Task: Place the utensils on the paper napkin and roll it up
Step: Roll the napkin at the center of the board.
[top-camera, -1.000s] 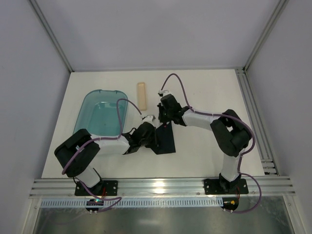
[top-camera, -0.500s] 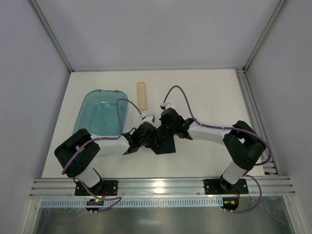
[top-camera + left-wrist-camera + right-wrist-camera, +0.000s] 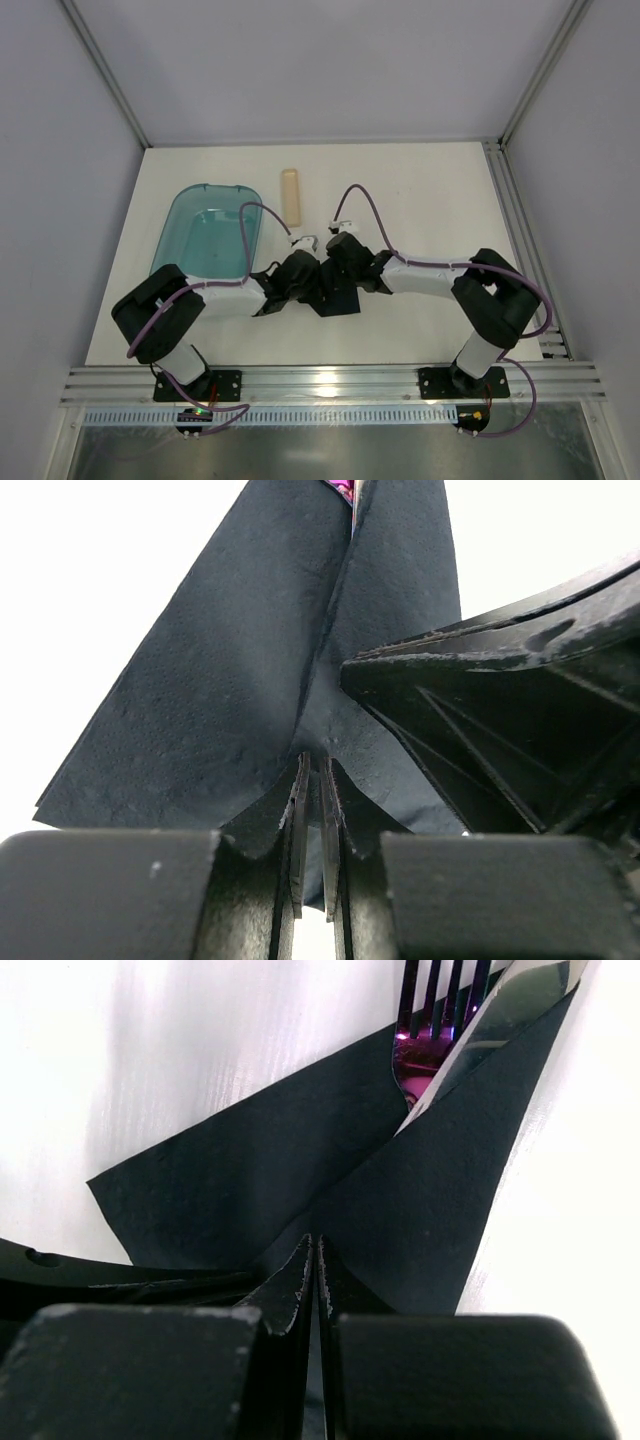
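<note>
The dark navy paper napkin (image 3: 345, 298) lies between the two arms, folded up into a peak (image 3: 230, 680). My left gripper (image 3: 307, 279) is shut on a fold of it (image 3: 315, 770). My right gripper (image 3: 338, 264) faces it from the right and is shut on the same napkin (image 3: 314, 1250). In the right wrist view the napkin (image 3: 430, 1200) wraps over the utensils. A shiny fork (image 3: 437, 1020) sticks out at its far end, glinting purple, with another shiny piece (image 3: 505, 1005) beside it. The spoon is hidden. The two grippers nearly touch.
A translucent teal plastic tub (image 3: 210, 235) stands left of the napkin, close behind my left arm. A pale wooden stick (image 3: 290, 195) lies on the white table behind the grippers. Metal rails (image 3: 520, 250) run along the right and near edges.
My right gripper has come nearer, down onto the napkin beside my left gripper. My left arm has not moved.
</note>
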Tool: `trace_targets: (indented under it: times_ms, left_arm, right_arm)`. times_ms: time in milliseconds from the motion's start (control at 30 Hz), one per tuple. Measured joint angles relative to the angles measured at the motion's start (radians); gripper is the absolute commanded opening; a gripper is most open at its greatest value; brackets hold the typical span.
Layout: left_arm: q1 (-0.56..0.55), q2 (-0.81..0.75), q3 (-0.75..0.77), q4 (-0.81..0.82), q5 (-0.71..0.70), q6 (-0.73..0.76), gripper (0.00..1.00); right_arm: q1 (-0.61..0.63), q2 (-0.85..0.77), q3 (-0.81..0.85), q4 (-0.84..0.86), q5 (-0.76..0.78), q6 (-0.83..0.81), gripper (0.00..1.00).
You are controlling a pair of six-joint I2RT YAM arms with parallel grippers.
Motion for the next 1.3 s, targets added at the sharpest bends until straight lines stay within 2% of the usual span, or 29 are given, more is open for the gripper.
trace_targets:
  times_ms: [133,233,400,500,600,700,967,1300]
  left_arm:
    - [0.0,0.0,0.012,-0.025,-0.003,0.0,0.15]
    - [0.0,-0.003,0.031,-0.068,-0.008,0.002,0.26]
    - [-0.002,-0.051,0.06,-0.232,-0.072,0.017,0.36]
    - [0.002,-0.085,0.064,-0.321,-0.124,0.027,0.37]
    - [0.013,-0.109,0.064,-0.389,-0.158,0.027,0.44]
    - [0.027,-0.112,0.062,-0.426,-0.177,0.023,0.45]
    - [0.034,-0.127,0.034,-0.377,-0.161,-0.014,0.46]
    - [0.036,-0.123,-0.035,-0.153,0.0,-0.054,0.47]
  right_arm:
    - [0.005,0.004,-0.008,0.018,0.002,0.003,0.04]
    - [0.009,0.005,-0.019,0.027,0.001,0.004,0.04]
    - [0.013,0.007,-0.032,0.04,0.003,0.007,0.04]
    - [0.013,0.007,-0.032,0.04,0.002,0.007,0.04]
    - [0.013,0.007,-0.032,0.041,0.001,0.007,0.04]
    - [0.013,0.009,-0.033,0.045,0.0,0.007,0.04]
    - [0.013,0.011,-0.041,0.071,-0.007,0.013,0.04]
    - [0.013,0.011,-0.054,0.106,-0.011,0.027,0.04]
